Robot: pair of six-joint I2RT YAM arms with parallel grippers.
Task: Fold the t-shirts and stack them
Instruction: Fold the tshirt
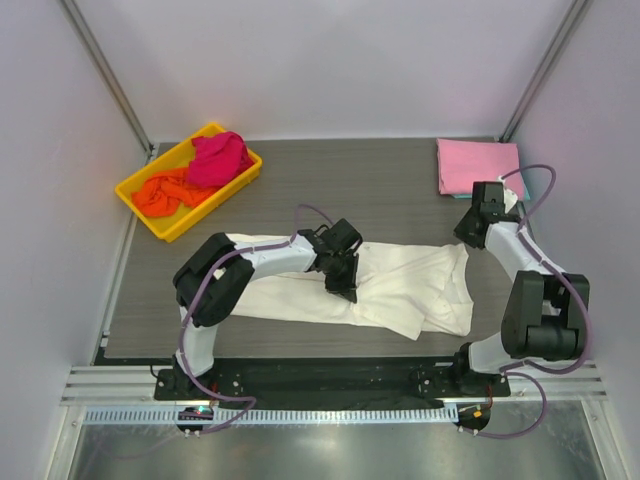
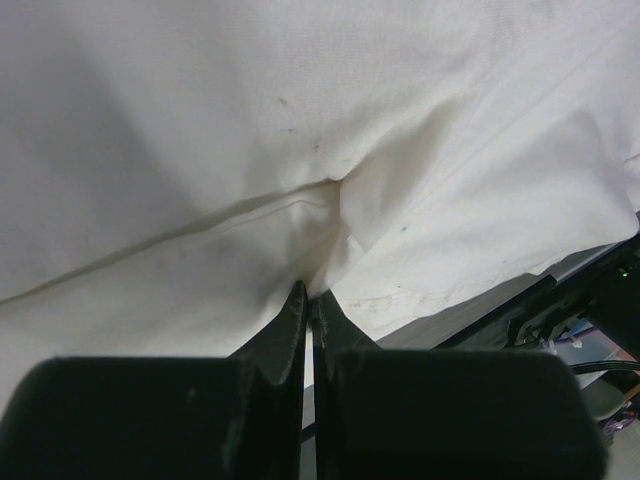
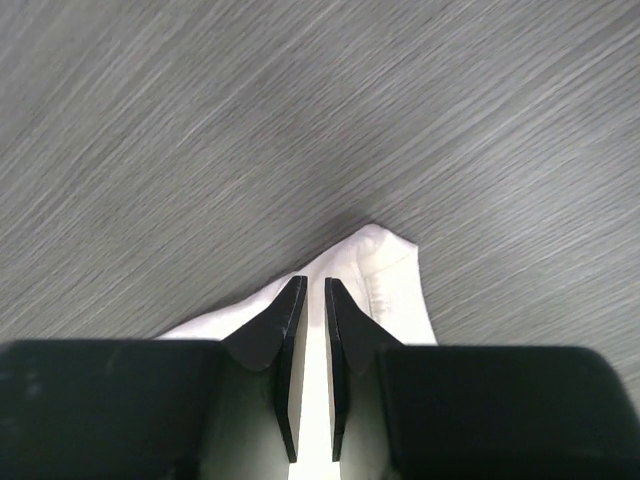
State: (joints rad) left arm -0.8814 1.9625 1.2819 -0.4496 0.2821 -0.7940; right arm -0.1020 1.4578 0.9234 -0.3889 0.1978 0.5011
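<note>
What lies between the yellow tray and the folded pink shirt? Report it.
Nothing lies there. In the top view, only bare grey table runs between the yellow tray and the folded pink t-shirt.

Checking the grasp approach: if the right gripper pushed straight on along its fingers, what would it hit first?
The corner of the cream-white t-shirt, which lies right ahead of the right gripper; beyond that corner comes the table. How high the tips sit above the cloth is unclear.

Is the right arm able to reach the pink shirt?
Probably yes. The pink shirt lies close beyond the right claw, with only bare table between. But that claw is at the white shirt's corner, so it would need to leave that first.
</note>
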